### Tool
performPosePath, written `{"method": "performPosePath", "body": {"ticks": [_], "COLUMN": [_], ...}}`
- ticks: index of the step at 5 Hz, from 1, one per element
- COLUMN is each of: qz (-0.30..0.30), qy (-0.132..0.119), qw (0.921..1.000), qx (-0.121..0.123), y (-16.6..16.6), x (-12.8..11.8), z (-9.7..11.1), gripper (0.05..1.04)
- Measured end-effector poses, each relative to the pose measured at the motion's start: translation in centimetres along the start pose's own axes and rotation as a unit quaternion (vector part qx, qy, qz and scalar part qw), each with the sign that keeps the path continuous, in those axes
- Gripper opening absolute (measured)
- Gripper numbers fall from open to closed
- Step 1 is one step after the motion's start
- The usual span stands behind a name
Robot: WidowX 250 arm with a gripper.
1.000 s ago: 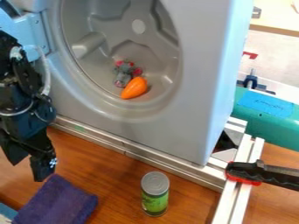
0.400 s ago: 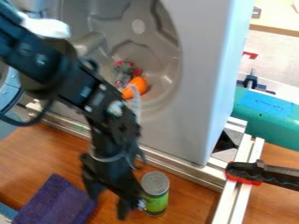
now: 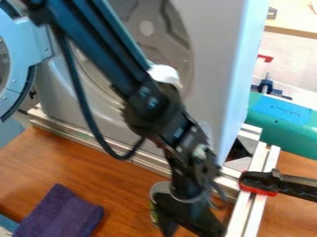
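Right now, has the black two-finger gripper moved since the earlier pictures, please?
Yes, rightward in view: from beside the purple cloth, the gripper is now by the green metal can.

No words or numbers can be read. A flat rectangular strip of bright blue tape (image 3: 282, 109) on the smooth teal-green surface (image 3: 291, 134) bears a dark scrawl, apparently handwriting, too blurred to make out.

Single camera, above wooden tabletop (image 3: 80, 171), looking down at slant, facing grey drum housing (image 3: 207, 51), fairly close.
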State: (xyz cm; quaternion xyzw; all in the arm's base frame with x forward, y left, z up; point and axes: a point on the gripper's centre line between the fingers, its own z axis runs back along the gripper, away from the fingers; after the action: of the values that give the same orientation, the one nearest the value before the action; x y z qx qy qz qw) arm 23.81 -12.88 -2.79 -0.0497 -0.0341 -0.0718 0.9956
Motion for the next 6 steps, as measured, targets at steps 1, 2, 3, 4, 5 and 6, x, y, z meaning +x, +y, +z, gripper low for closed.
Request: {"method": "performPosePath", "body": {"ticks": [1, 2, 3, 4, 5, 6], "qz": [0.001, -0.004, -0.007, 0.003, 0.025, 0.035], "qy": [-0.028, -0.040, -0.034, -0.026, -0.022, -0.029], "qw": [0.9996, 0.9992, 0.9990, 0.9992, 0.9992, 0.9987], "qx": [-0.006, 0.004, 0.029, 0.030, 0.025, 0.024], "y": [-2.0, -2.3, -1.5, -0.1, 1.9, 3.4], "x": [1.9, 3.0, 2.8, 3.1, 3.2, 3.3], "z": [-0.2, 0.3, 0.3, 0.4, 0.3, 0.1], "gripper": [1.001, 1.001, 1.001, 1.001, 1.001, 1.001]}}
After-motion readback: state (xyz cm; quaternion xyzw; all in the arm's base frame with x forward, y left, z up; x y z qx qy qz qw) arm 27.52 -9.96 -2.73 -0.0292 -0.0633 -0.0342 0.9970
